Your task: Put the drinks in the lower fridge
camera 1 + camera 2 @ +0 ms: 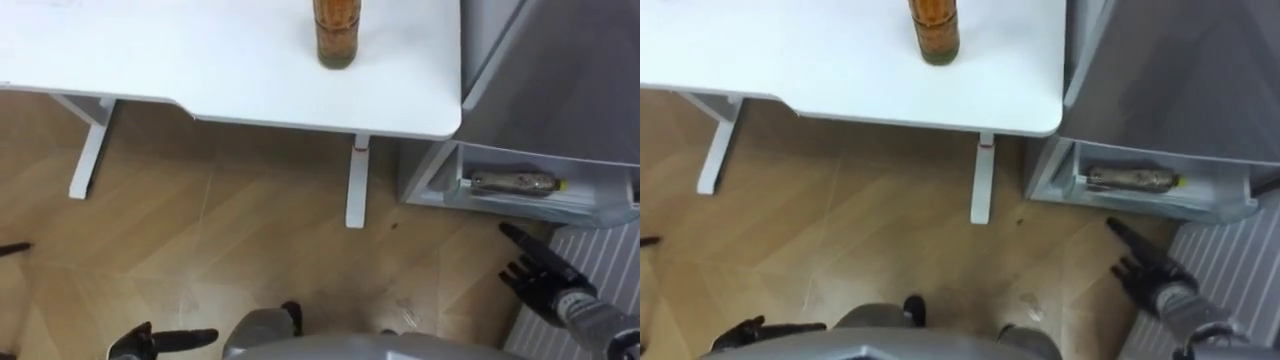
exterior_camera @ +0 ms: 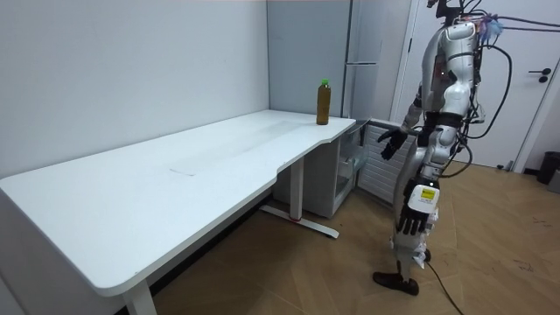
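Firstly, left eye view: one amber bottle [image 1: 336, 35] stands upright on the white table [image 1: 200, 60], far and right; a second bottle [image 1: 515, 183] lies in the open lower fridge [image 1: 430, 182], with the right hand [image 1: 537, 277] near it, fingers spread and empty. Room view: the left hand [image 2: 409, 224] hangs slack, empty. Right eye view: the amber bottle looks rigid, smooth, probably full; grasp mid-body. No print legible.

We are reading no words or numbers anywhere; any print on the amber plastic bottle with a green cap [image 2: 323, 101], standing on the white tabletop [image 2: 131, 192], is showing too small to make out.
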{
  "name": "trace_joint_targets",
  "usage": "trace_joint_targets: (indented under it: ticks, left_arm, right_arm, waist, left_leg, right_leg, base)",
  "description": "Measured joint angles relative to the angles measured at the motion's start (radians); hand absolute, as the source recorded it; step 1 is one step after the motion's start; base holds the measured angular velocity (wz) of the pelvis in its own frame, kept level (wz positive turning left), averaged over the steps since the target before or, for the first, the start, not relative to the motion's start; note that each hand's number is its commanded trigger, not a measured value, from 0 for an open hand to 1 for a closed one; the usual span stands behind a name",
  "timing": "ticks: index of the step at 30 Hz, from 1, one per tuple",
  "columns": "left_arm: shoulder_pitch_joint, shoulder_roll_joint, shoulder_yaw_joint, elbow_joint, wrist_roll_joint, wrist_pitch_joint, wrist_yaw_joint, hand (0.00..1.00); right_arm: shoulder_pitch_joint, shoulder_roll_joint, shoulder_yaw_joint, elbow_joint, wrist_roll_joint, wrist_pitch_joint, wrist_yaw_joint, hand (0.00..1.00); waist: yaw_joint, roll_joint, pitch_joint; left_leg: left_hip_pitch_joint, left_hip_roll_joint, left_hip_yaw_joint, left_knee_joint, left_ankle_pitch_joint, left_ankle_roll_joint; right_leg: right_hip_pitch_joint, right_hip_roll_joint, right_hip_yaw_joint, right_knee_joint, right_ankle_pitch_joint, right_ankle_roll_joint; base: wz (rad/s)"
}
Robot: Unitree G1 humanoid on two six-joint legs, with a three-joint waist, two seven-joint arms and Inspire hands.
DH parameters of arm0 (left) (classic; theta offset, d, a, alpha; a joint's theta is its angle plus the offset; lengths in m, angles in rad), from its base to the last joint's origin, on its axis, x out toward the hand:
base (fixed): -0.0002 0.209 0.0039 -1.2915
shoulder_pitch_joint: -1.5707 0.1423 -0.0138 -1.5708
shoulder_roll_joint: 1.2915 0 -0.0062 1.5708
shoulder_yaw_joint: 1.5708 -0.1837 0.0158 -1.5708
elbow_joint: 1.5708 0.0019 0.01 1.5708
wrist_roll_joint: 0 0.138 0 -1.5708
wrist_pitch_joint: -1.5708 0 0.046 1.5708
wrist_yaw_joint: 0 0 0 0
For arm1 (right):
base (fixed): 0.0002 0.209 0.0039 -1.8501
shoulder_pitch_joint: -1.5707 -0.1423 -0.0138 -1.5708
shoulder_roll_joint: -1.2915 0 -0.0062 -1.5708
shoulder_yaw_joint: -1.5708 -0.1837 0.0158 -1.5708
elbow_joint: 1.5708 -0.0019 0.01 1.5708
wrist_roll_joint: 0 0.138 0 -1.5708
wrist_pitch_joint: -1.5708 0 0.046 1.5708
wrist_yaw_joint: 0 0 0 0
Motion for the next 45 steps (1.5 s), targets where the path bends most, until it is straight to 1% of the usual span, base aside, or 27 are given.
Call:
trace_joint_targets:
  ticks: [1, 3, 4, 5, 6, 7, 10, 11, 13, 16, 18, 21, 23, 24, 25, 26, 27, 28, 29, 30, 31, 34, 36, 38, 40, 44, 45]
  left_arm:
    - [0.006, 0.000, 0.002, -0.009, -0.002, -0.008, 0.002, 0.00]
    - [0.021, -0.002, 0.003, -0.032, -0.023, -0.013, 0.013, 0.00]
    - [0.024, -0.008, 0.008, -0.039, -0.044, -0.014, 0.024, 0.00]
    - [0.027, -0.014, 0.020, -0.046, -0.048, -0.015, 0.029, 0.00]
    - [0.040, -0.029, 0.043, -0.067, -0.051, -0.019, 0.043, 0.00]
    - [0.046, -0.041, 0.045, -0.076, -0.053, -0.026, 0.047, 0.00]
    - [0.059, -0.055, 0.047, -0.112, -0.060, -0.028, 0.066, 0.00]
    - [0.058, -0.056, 0.047, -0.117, -0.060, -0.028, 0.074, 0.00]
    - [0.060, -0.072, 0.084, -0.135, -0.059, -0.037, 0.119, 0.00]
    - [0.059, -0.074, 0.102, -0.156, -0.059, -0.039, 0.169, 0.00]
    - [0.060, -0.074, 0.114, -0.179, -0.060, -0.043, 0.196, 0.00]
    - [0.063, -0.076, 0.138, -0.271, -0.080, -0.052, 0.256, 0.00]
    - [0.059, -0.078, 0.162, -0.316, -0.083, -0.067, 0.293, 0.00]
    - [0.052, -0.080, 0.187, -0.331, -0.084, -0.079, 0.318, 0.00]
    - [0.053, -0.081, 0.204, -0.356, -0.087, -0.088, 0.352, 0.00]
    - [0.056, -0.083, 0.211, -0.383, -0.088, -0.089, 0.373, 0.00]
    - [0.061, -0.092, 0.225, -0.455, -0.087, -0.089, 0.413, 0.00]
    - [0.061, -0.098, 0.234, -0.528, -0.087, -0.099, 0.448, 0.00]
    - [0.061, -0.098, 0.234, -0.555, -0.087, -0.109, 0.464, 0.00]
    - [0.061, -0.098, 0.235, -0.600, -0.087, -0.131, 0.490, 0.00]
    - [0.063, -0.098, 0.238, -0.644, -0.086, -0.144, 0.513, 0.00]
    - [0.064, -0.099, 0.248, -0.754, -0.088, -0.151, 0.559, 0.00]
    - [0.064, -0.101, 0.269, -0.836, -0.089, -0.154, 0.575, 0.00]
    - [0.064, -0.103, 0.284, -0.956, -0.088, -0.166, 0.592, 0.00]
    - [0.060, -0.103, 0.287, -1.019, -0.088, -0.173, 0.592, 0.00]
    - [0.064, -0.107, 0.271, -1.143, -0.085, -0.168, 0.598, 0.00]
    - [0.066, -0.107, 0.271, -1.203, -0.083, -0.167, 0.602, 0.00]
  right_arm:
    - [0.019, 0.008, 0.000, -0.007, -0.003, -0.014, 0.000, 0.00]
    - [0.042, 0.022, -0.003, -0.011, -0.012, -0.024, -0.001, 0.00]
    - [0.062, 0.030, -0.012, -0.027, -0.045, -0.029, -0.001, 0.00]
    - [0.069, 0.037, -0.019, -0.034, -0.070, -0.034, -0.001, 0.00]
    - [0.084, 0.050, -0.024, -0.053, -0.118, -0.042, -0.003, 0.00]
    - [0.096, 0.068, -0.020, -0.061, -0.144, -0.055, -0.003, 0.00]
    - [0.134, 0.100, -0.016, -0.054, -0.189, -0.058, -0.005, 0.00]
    - [0.141, 0.102, -0.012, -0.054, -0.199, -0.059, -0.007, 0.00]
    - [0.165, 0.111, -0.007, -0.051, -0.272, -0.061, -0.015, 0.00]
    - [0.178, 0.126, -0.007, -0.043, -0.382, -0.071, -0.024, 0.00]
    - [0.179, 0.126, 0.007, -0.043, -0.458, -0.072, -0.030, 0.00]
    - [0.179, 0.135, 0.022, -0.042, -0.544, -0.079, -0.053, 0.00]
    - [0.179, 0.145, 0.021, -0.042, -0.595, -0.090, -0.066, 0.00]
    - [0.179, 0.152, 0.020, -0.042, -0.625, -0.094, -0.076, 0.00]
    - [0.180, 0.158, 0.020, -0.044, -0.646, -0.094, -0.086, 0.00]
    - [0.180, 0.160, 0.020, -0.044, -0.652, -0.095, -0.091, 0.00]
    - [0.182, 0.162, 0.020, -0.038, -0.652, -0.098, -0.099, 0.00]
    - [0.185, 0.164, 0.019, -0.029, -0.648, -0.101, -0.103, 0.00]
    - [0.186, 0.164, 0.019, -0.024, -0.648, -0.103, -0.104, 0.00]
    - [0.187, 0.164, 0.019, -0.024, -0.649, -0.108, -0.110, 0.00]
    - [0.188, 0.165, 0.012, -0.024, -0.651, -0.116, -0.113, 0.00]
    - [0.198, 0.167, -0.022, -0.006, -0.653, -0.121, -0.115, 0.00]
    - [0.202, 0.167, -0.040, -0.007, -0.654, -0.120, -0.107, 0.00]
    - [0.213, 0.166, -0.051, -0.007, -0.652, -0.121, -0.089, 0.00]
    - [0.213, 0.168, -0.051, -0.006, -0.649, -0.120, -0.088, 0.00]
    - [0.219, 0.172, -0.049, -0.007, -0.648, -0.119, -0.087, 0.00]
    - [0.218, 0.174, -0.049, -0.007, -0.658, -0.118, -0.089, 0.00]
  waist:
    - [-0.003, -0.003, 0.0018]
    - [-0.009, -0.009, 0.0016]
    - [-0.013, -0.012, -0.0009]
    - [-0.016, -0.013, -0.0001]
    - [-0.026, -0.013, -0.0006]
    - [-0.026, -0.012, -0.0008]
    - [-0.026, -0.009, -0.0025]
    - [-0.026, -0.008, -0.0029]
    - [-0.027, -0.008, -0.0021]
    - [-0.030, -0.008, -0.0021]
    - [-0.028, -0.008, -0.0026]
    - [-0.025, -0.010, -0.0040]
    - [-0.026, -0.011, -0.0046]
    - [-0.026, -0.009, -0.0030]
    - [-0.029, -0.006, -0.0033]
    - [-0.031, -0.005, -0.0038]
    - [-0.031, -0.005, -0.0037]
    - [-0.026, -0.006, -0.0041]
    - [-0.025, -0.006, -0.0045]
    - [-0.024, -0.003, -0.0056]
    - [-0.023, -0.002, -0.0080]
    - [-0.028, 0.002, -0.0090]
    - [-0.029, 0.002, -0.0091]
    - [-0.028, -0.002, -0.0082]
    - [-0.029, -0.001, -0.0074]
    - [-0.029, -0.002, -0.0072]
    - [-0.029, -0.003, -0.0063]
  left_leg:
    - [0.013, 0.000, 0.001, -0.001, -0.004, 0.000]
    - [0.037, 0.000, 0.003, -0.001, -0.011, -0.001]
    - [0.047, 0.000, 0.003, -0.001, -0.015, -0.002]
    - [0.051, 0.000, 0.003, 0.000, -0.016, -0.002]
    - [0.057, 0.000, 0.003, 0.000, -0.017, -0.002]
    - [0.062, 0.000, 0.003, -0.001, -0.018, -0.003]
    - [0.087, 0.000, 0.003, -0.008, -0.022, -0.005]
    - [0.090, 0.000, 0.003, -0.007, -0.023, -0.005]
    - [0.106, 0.000, 0.003, -0.007, -0.027, -0.006]
    - [0.117, 0.000, 0.001, -0.009, -0.028, -0.007]
    - [0.126, 0.000, 0.005, -0.015, -0.028, -0.007]
    - [0.129, 0.000, 0.006, -0.015, -0.028, -0.007]
    - [0.134, 0.000, 0.008, -0.017, -0.028, -0.007]
    - [0.145, 0.000, 0.011, -0.021, -0.029, -0.007]
    - [0.152, 0.000, 0.012, -0.020, -0.033, -0.008]
    - [0.153, 0.000, 0.012, -0.018, -0.035, -0.008]
    - [0.152, 0.000, 0.010, -0.017, -0.036, -0.007]
    - [0.151, 0.000, 0.010, -0.018, -0.036, -0.007]
    - [0.152, 0.000, 0.010, -0.018, -0.036, -0.007]
    - [0.153, 0.000, 0.010, -0.018, -0.036, -0.007]
    - [0.154, 0.000, 0.010, -0.018, -0.036, -0.008]
    - [0.163, 0.000, 0.008, -0.019, -0.037, -0.008]
    - [0.170, 0.000, 0.008, -0.020, -0.038, -0.010]
    - [0.177, 0.000, 0.009, -0.022, -0.038, -0.010]
    - [0.181, 0.000, 0.009, -0.022, -0.038, -0.010]
    - [0.179, 0.000, 0.007, -0.021, -0.039, -0.011]
    - [0.177, 0.000, 0.007, -0.020, -0.039, -0.011]
  right_leg:
    - [0.015, 0.000, 0.000, -0.008, 0.000, 0.001]
    - [0.038, 0.000, 0.003, -0.009, -0.004, 0.002]
    - [0.048, 0.000, 0.004, -0.009, -0.008, 0.003]
    - [0.054, 0.000, 0.002, -0.010, -0.008, 0.003]
    - [0.063, 0.000, 0.001, -0.013, -0.008, 0.003]
    - [0.073, 0.002, 0.001, -0.024, -0.009, 0.004]
    - [0.094, 0.003, 0.005, -0.026, -0.010, 0.004]
    - [0.098, 0.003, 0.005, -0.025, -0.011, 0.004]
    - [0.111, 0.003, 0.003, -0.025, -0.015, 0.004]
    - [0.123, 0.003, 0.000, -0.025, -0.018, 0.004]
    - [0.126, 0.003, 0.005, -0.025, -0.018, 0.004]
    - [0.128, 0.003, 0.007, -0.024, -0.018, 0.004]
    - [0.132, 0.002, 0.007, -0.026, -0.018, 0.004]
    - [0.141, 0.002, 0.010, -0.027, -0.018, 0.004]
    - [0.150, 0.002, 0.010, -0.028, -0.020, 0.005]
    - [0.151, 0.002, 0.010, -0.028, -0.020, 0.005]
    - [0.150, 0.002, 0.009, -0.028, -0.021, 0.005]
    - [0.150, 0.002, 0.009, -0.028, -0.021, 0.005]
    - [0.150, 0.002, 0.009, -0.028, -0.021, 0.005]
    - [0.151, 0.002, 0.009, -0.027, -0.021, 0.005]
    - [0.152, 0.002, 0.010, -0.027, -0.021, 0.005]
    - [0.159, 0.002, 0.011, -0.028, -0.021, 0.005]
    - [0.165, 0.002, 0.011, -0.026, -0.026, 0.004]
    - [0.171, 0.002, 0.011, -0.026, -0.028, 0.004]
    - [0.177, 0.002, 0.011, -0.027, -0.028, 0.004]
    - [0.180, 0.003, 0.010, -0.039, -0.028, 0.004]
    - [0.178, 0.004, 0.010, -0.040, -0.028, 0.004]
  base:
    - [0.00]
    - [-0.04]
    - [0.00]
    - [0.00]
    - [0.00]
    - [0.00]
    - [0.00]
    - [0.00]
    - [0.00]
    - [0.00]
    - [-0.06]
    - [-0.02]
    - [-0.02]
    - [-0.04]
    - [-0.04]
    - [0.00]
    - [0.00]
    - [0.00]
    - [0.00]
    - [0.00]
    - [0.00]
    - [0.00]
    - [0.00]
    - [0.00]
    - [0.00]
    - [0.00]
    - [0.00]
